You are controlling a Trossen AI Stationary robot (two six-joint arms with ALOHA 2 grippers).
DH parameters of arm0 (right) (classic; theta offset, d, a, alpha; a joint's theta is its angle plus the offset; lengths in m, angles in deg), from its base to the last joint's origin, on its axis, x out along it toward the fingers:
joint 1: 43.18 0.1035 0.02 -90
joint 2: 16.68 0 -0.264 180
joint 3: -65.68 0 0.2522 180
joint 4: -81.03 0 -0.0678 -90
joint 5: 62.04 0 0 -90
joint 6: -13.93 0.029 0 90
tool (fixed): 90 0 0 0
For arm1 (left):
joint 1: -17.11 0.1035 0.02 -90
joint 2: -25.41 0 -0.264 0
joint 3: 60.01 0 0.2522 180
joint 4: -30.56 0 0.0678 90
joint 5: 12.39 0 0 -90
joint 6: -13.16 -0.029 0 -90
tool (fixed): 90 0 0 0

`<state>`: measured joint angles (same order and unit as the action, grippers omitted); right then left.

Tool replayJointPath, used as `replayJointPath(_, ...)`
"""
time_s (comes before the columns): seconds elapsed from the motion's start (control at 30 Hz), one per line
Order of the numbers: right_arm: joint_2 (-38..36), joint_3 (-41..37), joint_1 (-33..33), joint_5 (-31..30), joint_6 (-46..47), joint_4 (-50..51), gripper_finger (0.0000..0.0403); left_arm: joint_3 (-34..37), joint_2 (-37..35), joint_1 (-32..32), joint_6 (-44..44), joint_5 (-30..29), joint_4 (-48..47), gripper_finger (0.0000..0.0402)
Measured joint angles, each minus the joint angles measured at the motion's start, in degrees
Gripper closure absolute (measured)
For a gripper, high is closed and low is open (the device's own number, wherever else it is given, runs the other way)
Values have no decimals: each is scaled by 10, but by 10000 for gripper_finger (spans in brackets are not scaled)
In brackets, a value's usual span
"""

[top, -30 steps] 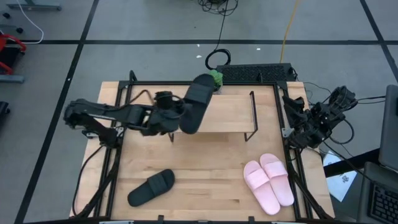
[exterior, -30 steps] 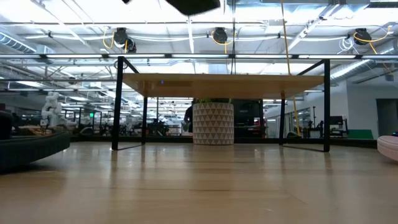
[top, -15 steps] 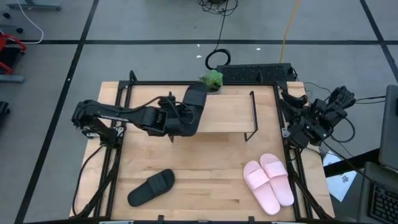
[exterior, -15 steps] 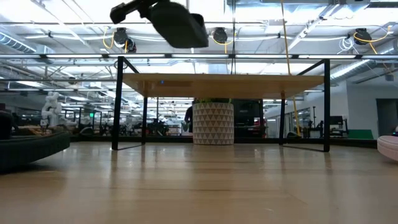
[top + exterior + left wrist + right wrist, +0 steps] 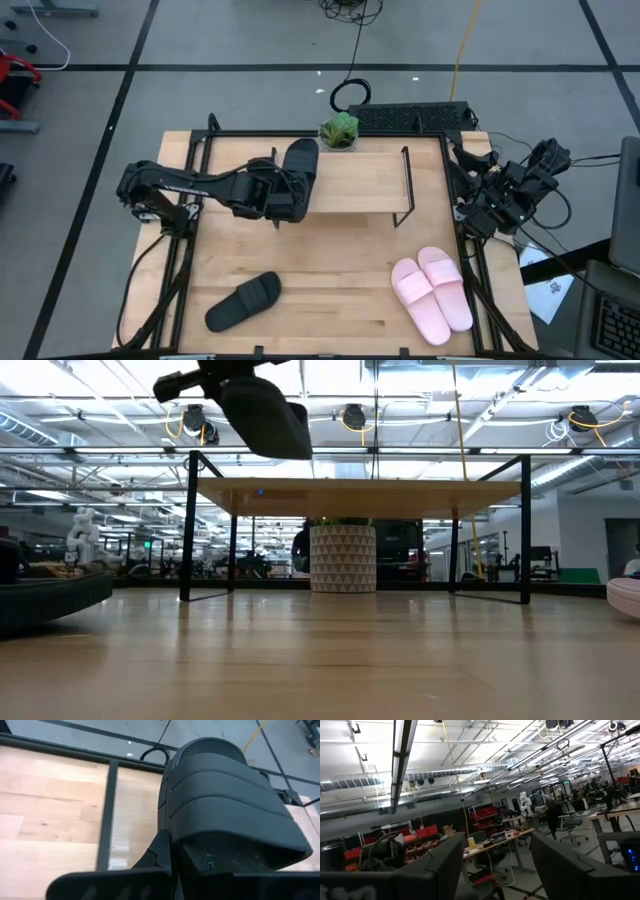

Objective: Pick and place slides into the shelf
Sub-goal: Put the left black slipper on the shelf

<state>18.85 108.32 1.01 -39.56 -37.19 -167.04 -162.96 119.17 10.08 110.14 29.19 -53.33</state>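
So the left gripper, clamped on one black slide, has dropped and pulled back toward the shelf's near-left corner versus a second ago; the shoe hangs just above the plank, so set-down looks close. Right gripper sits off to the side, fingers spread.

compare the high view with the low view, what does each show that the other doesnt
Only the high view shows the whole black slide lying on the table, the whole pink pair and the right gripper parked at the table's right edge. Only the low view shows the held slide raised above the shelf's plank. Both show the left gripper holding a black slide, the shelf and the potted plant.
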Motion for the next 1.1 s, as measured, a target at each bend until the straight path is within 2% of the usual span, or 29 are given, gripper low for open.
replayJointPath(0.27, 0, 0, 0, -1, -7, 4, 184, 0, 37, 16, 3, 20, -16, 401)
replayJointPath(0.53, 0, 0, 0, -2, -7, 11, 184, 0, 37, 22, 27, 23, -53, 401)
replayJointPath(1.1, 0, 0, 0, 0, -7, 13, 184, 0, 55, 33, 14, 34, -57, 401)
